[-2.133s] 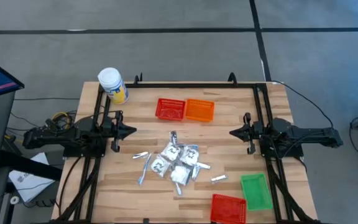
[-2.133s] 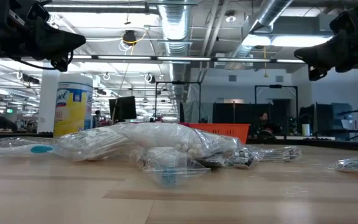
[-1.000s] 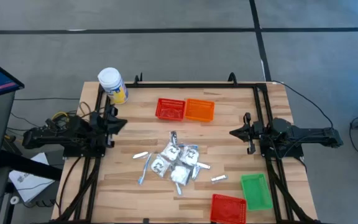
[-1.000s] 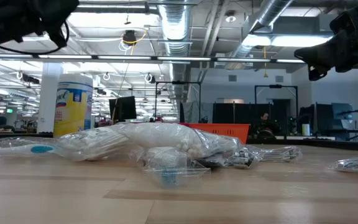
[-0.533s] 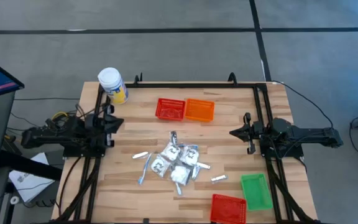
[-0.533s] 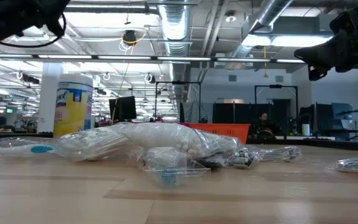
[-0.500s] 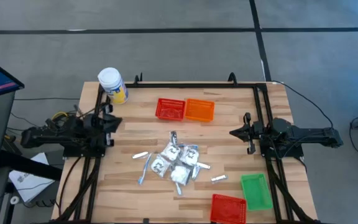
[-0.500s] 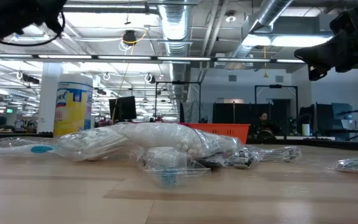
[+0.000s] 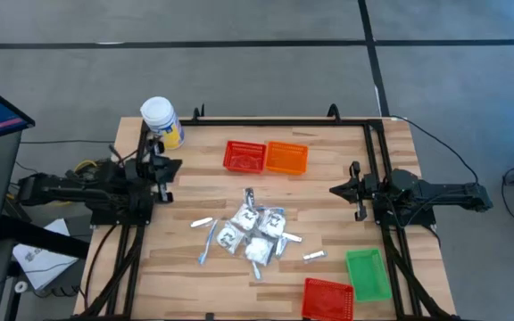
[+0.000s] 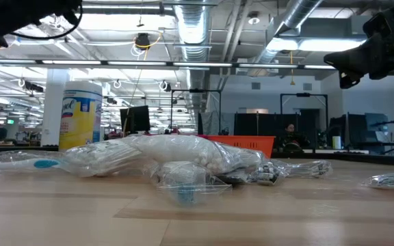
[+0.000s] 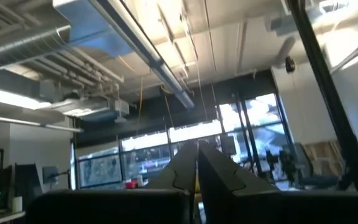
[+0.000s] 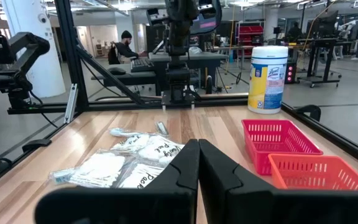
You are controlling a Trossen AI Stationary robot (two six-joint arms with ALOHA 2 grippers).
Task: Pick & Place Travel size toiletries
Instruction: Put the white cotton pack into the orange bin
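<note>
From above, the toiletries (image 9: 252,234) lie in a loose heap of packets and slim sticks at the middle of the wooden table (image 9: 194,276), with one stick (image 9: 314,257) a little apart toward the green basket (image 9: 368,273). A red basket (image 9: 244,157) and an orange basket (image 9: 286,158) stand side by side behind the heap; another red basket (image 9: 327,299) sits at the front edge beside the green one. A white-lidded jar (image 9: 161,121) stands at the far left corner. The left gripper (image 9: 175,166) is over the table's left edge near the jar, the right gripper (image 9: 335,190) over the right side; both are well apart from the heap.

At table height, the clear-wrapped pile (image 10: 176,160) fills the middle, the jar (image 10: 81,115) behind it to the left.

The left wrist camera sees only the ceiling and the far side of the room, with the left fingers (image 11: 182,171) pressed together, holding nothing.

The right wrist camera looks across the packets (image 12: 135,155) toward the baskets (image 12: 278,140) and jar (image 12: 267,79); the right fingers (image 12: 185,171) are closed and empty.
</note>
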